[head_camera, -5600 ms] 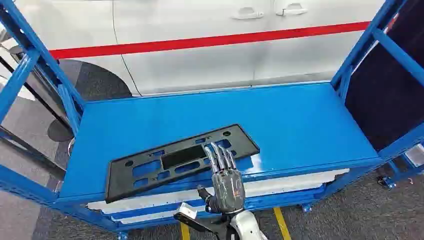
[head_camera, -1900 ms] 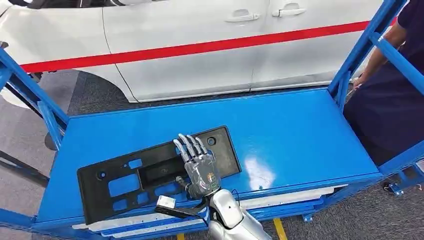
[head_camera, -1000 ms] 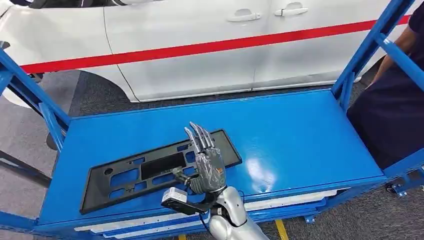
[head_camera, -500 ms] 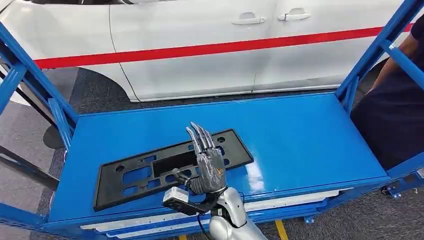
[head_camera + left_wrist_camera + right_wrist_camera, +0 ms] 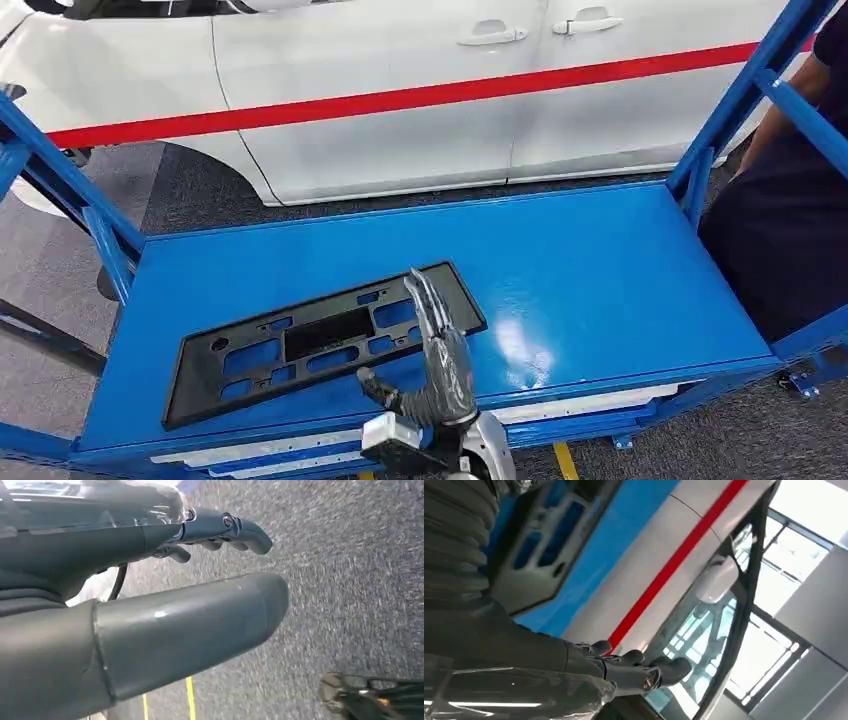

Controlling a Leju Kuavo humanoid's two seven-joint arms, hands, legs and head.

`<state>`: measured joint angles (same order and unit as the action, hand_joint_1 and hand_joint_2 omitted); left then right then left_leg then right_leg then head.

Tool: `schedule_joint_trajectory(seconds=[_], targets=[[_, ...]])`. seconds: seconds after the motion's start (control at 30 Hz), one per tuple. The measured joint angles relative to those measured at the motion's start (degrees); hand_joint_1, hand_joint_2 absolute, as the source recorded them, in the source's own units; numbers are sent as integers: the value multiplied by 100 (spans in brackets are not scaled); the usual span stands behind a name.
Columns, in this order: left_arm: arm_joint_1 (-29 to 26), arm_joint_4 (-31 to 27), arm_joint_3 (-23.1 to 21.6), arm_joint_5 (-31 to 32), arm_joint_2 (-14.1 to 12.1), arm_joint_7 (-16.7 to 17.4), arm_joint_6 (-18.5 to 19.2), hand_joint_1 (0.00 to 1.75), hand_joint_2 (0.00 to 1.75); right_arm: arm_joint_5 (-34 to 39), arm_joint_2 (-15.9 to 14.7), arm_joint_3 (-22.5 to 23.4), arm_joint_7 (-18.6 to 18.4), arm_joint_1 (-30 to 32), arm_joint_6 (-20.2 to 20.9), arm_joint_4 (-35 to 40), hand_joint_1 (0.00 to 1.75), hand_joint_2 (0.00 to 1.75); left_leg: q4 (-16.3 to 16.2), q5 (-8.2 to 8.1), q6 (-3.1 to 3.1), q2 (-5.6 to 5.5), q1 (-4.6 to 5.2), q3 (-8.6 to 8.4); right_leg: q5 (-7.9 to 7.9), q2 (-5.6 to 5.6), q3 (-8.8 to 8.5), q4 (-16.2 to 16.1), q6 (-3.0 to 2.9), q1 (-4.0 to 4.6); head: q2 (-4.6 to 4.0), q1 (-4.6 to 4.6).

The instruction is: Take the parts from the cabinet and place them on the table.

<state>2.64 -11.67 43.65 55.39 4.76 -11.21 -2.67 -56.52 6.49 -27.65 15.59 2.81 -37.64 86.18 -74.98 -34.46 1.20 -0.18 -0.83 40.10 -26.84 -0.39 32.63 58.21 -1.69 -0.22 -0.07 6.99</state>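
Note:
A long black plastic plate [image 5: 300, 340] with several cut-outs lies flat on the blue shelf [image 5: 600, 260], towards its front left. My right hand [image 5: 440, 360] is raised over the shelf's front edge by the plate's right end, turned edge-on. Its fingers [image 5: 428, 300] are stretched out, the thumb is apart, and it holds nothing. The right wrist view looks past the fingers [image 5: 634, 672] at the plate [image 5: 539, 545] on the blue surface. My left hand [image 5: 125, 545] hangs over the grey floor [image 5: 350, 580], holding nothing, with thumb and fingers apart.
Blue frame posts rise at the shelf's left [image 5: 60, 170] and right [image 5: 740, 100] ends. A person in dark clothes [image 5: 790, 220] stands close by the right post. A white car with a red stripe [image 5: 400, 80] is behind the shelf.
My right hand has risen a little by the plate's right end and turned edge-on. The plate stays flat on the shelf. The camera shifted slightly.

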Motion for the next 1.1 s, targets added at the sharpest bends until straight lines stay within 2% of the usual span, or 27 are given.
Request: schedule_joint_trajectory(seconds=[0.03,0.1,0.13,0.17,0.2,0.27,0.3,0.33,0.37,0.43,0.47,0.5,0.53,0.57,0.6,0.63,0.67,0.77,0.83,0.87,0.93,0.97,1.0,1.03,1.07,1.1], targets=[[-25,2,11,4,0,-7,0,0,0,-19,-61,33,48,101,-2,28,0,175,247,203,-8,0,-2,-128,-9,16,1,17,2,0,0,0],[-34,0,24,20,0,-13,0,0,0,-46,-89,74,83,177,-4,48,0,175,1208,705,-46,0,-1,-622,-38,52,-8,53,22,0,0,-2],[-19,0,35,26,-2,-20,0,0,0,-74,-96,85,85,202,-4,52,0,175,1587,729,-86,0,6,-788,-51,54,-18,60,42,0,0,0],[6,0,50,37,-2,-24,0,0,0,-116,-107,112,85,233,-4,50,0,175,1662,675,-113,-3,55,-831,-58,50,-3,73,81,40,0,0],[17,0,70,50,0,-26,0,0,0,-153,-120,127,78,253,-4,48,0,175,1650,696,-151,-12,55,-834,-46,50,8,69,112,24,0,0],[7,0,107,83,0,-31,-2,0,0,-205,-126,150,13,285,-9,35,0,175,1658,703,-188,-19,74,-827,-29,54,-3,45,163,10,0,0],[6,0,118,85,2,-22,-2,0,0,-231,-126,175,8,306,-9,30,0,175,1735,748,-250,-16,23,-856,-47,58,-2,63,205,41,0,2],[1,0,120,87,13,-11,-2,0,0,-249,-126,201,11,335,-9,24,0,175,1760,771,-283,8,17,-871,-127,60,18,155,231,8,0,2],[2,0,120,94,15,-7,-2,0,0,-273,-126,216,13,352,-9,22,0,175,1762,780,-318,12,17,-864,-321,50,142,409,257,5,0,9],[2,0,136,133,18,-4,-2,0,0,-444,-126,275,24,384,-9,-24,0,175,1757,776,-344,14,24,-847,-775,50,570,1316,289,-17,0,2],[0,0,151,153,18,-4,0,0,0,-591,-122,319,30,394,-9,-70,0,175,1752,774,-346,18,24,-841,-882,50,739,1660,301,-18,0,7],[0,0,162,177,18,-4,0,0,0,-735,-105,373,39,407,-9,-120,0,175,1745,773,-346,17,24,-841,-851,49,801,1776,311,-23,0,2],[0,0,166,208,20,-4,2,0,0,-868,-69,435,57,414,-9,-171,0,175,1739,768,-343,14,23,-844,-687,47,733,1623,312,-34,0,7],[2,0,168,225,24,-4,9,0,0,-1006,-26,492,87,413,-9,-225,0,175,1727,760,-336,10,23,-849,-454,45,562,1270,305,-46,0,4],[3,0,168,238,33,-4,13,0,0,-1119,24,546,109,410,-9,-269,0,175,1706,743,-314,4,23,-858,-164,43,274,692,287,-54,0,4],[3,0,168,256,44,-7,18,0,0,-1163,53,579,116,409,-9,-295,0,175,1685,725,-288,0,23,-857,-15,43,57,259,258,-54,0,4],[5,0,171,262,46,-7,20,0,0,-1176,70,601,118,405,-9,-326,0,175,1658,705,-256,-2,49,-839,-109,45,11,138,237,-31,0,4],[8,0,173,273,46,-9,22,0,0,-1182,116,669,118,421,-9,-385,0,175,1666,706,-164,-2,41,-832,-83,60,43,126,166,6,0,2],[12,0,173,275,50,-9,24,0,0,-1185,149,695,120,424,-9,-413,0,175,1592,630,-89,4,14,-822,-36,42,-7,45,83,-44,0,4],[14,0,173,275,61,-11,26,0,0,-1185,153,704,122,420,-9,-420,0,175,1395,473,-65,3,19,-739,-38,42,-11,39,49,-47,0,0],[15,0,175,275,59,-11,26,0,0,-1187,162,719,122,420,-9,-450,0,175,519,10,-16,3,4,-339,-38,26,-4,41,22,-41,0,2],[11,0,177,278,59,-11,26,0,0,-1207,164,730,122,421,-9,-461,0,175,150,-122,-1,3,5,-163,-39,25,0,44,20,-38,0,0],[1,0,181,282,59,-11,31,0,0,-1269,169,745,120,421,-9,-483,0,175,-69,-129,9,3,4,-53,-40,26,-1,48,20,-38,0,2],[-7,0,184,286,61,-11,35,0,0,-1294,177,756,115,420,-9,-494,0,175,23,4,8,3,4,-90,-41,30,-8,49,20,-38,0,0],[-8,0,186,289,61,-11,35,0,0,-1322,184,774,100,420,-9,-503,0,175,335,219,0,3,4,-231,-47,33,-15,54,20,-38,0,2],[-3,0,186,295,59,-11,35,0,0,-1360,197,787,96,417,-9,-509,0,175,923,537,-19,4,4,-511,-57,38,-33,57,34,-38,0,0]])
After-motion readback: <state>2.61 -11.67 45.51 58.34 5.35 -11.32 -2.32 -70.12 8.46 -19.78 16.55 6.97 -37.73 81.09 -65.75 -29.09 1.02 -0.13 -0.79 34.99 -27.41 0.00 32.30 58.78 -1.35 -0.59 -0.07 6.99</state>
